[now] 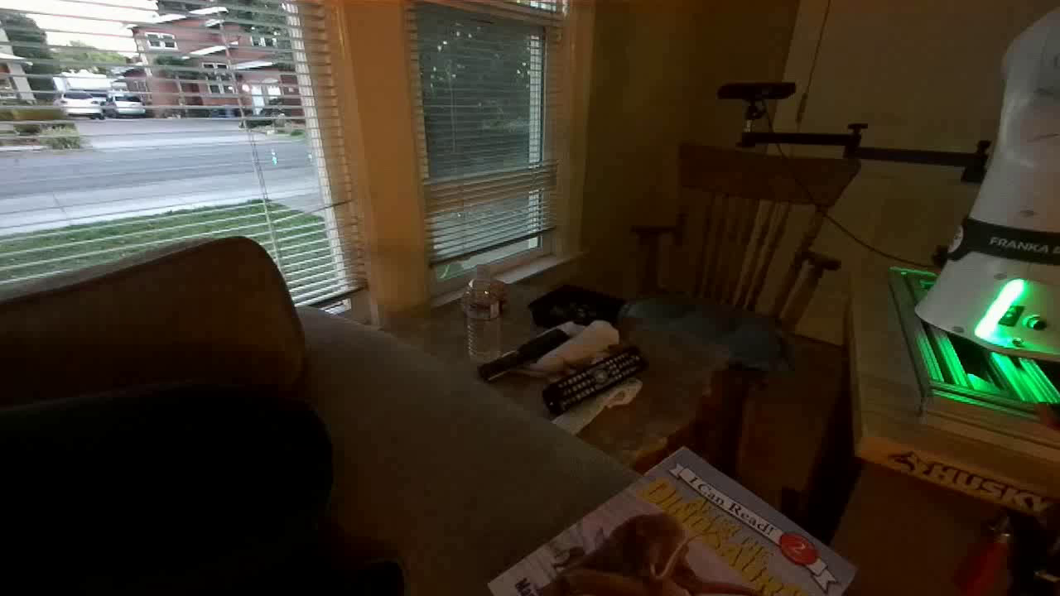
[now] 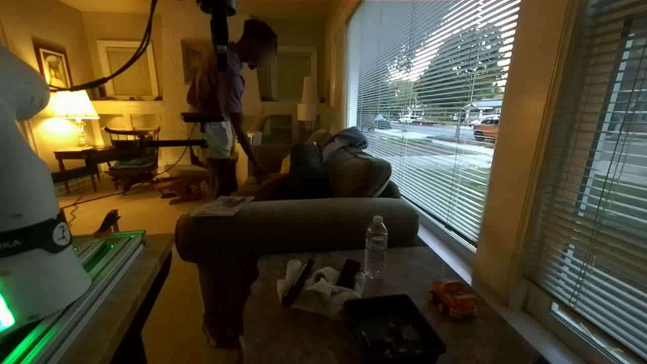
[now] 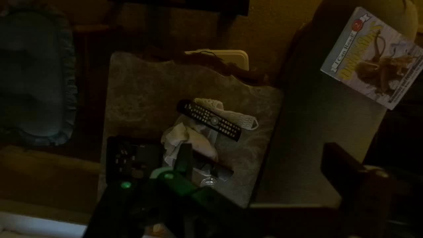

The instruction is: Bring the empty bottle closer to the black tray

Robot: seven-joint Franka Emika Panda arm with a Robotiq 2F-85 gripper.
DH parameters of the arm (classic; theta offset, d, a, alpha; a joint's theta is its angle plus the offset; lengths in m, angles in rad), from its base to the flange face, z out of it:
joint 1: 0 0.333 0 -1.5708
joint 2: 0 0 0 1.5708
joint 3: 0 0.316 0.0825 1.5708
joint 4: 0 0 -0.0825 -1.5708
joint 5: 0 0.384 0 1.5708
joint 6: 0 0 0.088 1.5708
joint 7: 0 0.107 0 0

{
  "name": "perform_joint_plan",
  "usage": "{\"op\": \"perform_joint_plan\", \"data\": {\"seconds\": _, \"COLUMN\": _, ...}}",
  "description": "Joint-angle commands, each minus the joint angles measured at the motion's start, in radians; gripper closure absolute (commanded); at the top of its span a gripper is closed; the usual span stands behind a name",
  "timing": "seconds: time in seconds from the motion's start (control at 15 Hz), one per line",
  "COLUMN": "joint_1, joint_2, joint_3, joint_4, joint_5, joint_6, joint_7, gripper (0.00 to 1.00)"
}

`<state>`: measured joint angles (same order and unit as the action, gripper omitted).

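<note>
Empty and spread wide, the gripper (image 3: 258, 150) hung in the air, while the see-through bottle (image 2: 375, 250) stood upright on the table (image 3: 132, 99), between the sofa arm (image 2: 303, 227) and the black tray (image 2: 374, 313), apart from the tray. Close by the bottle lay a rumpled white cloth (image 3: 198, 142) and a black remote (image 3: 211, 120) (thick with pale buttons), and an orange toy car (image 2: 452, 299) sat near the tray. Farther out, a dinosaur book (image 3: 373, 62) rested on the sofa arm and a person (image 2: 217, 96) stood stooped beyond it.
</note>
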<state>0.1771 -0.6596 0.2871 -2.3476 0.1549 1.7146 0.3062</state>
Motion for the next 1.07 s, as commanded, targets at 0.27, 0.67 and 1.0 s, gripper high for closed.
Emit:
{"op": "perform_joint_plan", "data": {"seconds": 0.27, "joint_1": -0.001, "joint_2": 0.001, "joint_3": 0.001, "joint_4": 0.003, "joint_5": 0.000, "joint_6": -0.003, "joint_7": 0.000, "gripper": 0.00}}
{"op": "perform_joint_plan", "data": {"seconds": 0.67, "joint_1": -0.001, "joint_2": 0.001, "joint_3": 0.001, "joint_4": 0.003, "joint_5": 0.000, "joint_6": -0.003, "joint_7": 0.000, "gripper": 0.00}}
{"op": "perform_joint_plan", "data": {"seconds": 1.0, "joint_1": -0.077, "joint_2": 0.196, "joint_3": 0.006, "joint_4": 0.034, "joint_5": -0.019, "joint_6": 0.200, "joint_7": 0.071, "gripper": 0.00}}
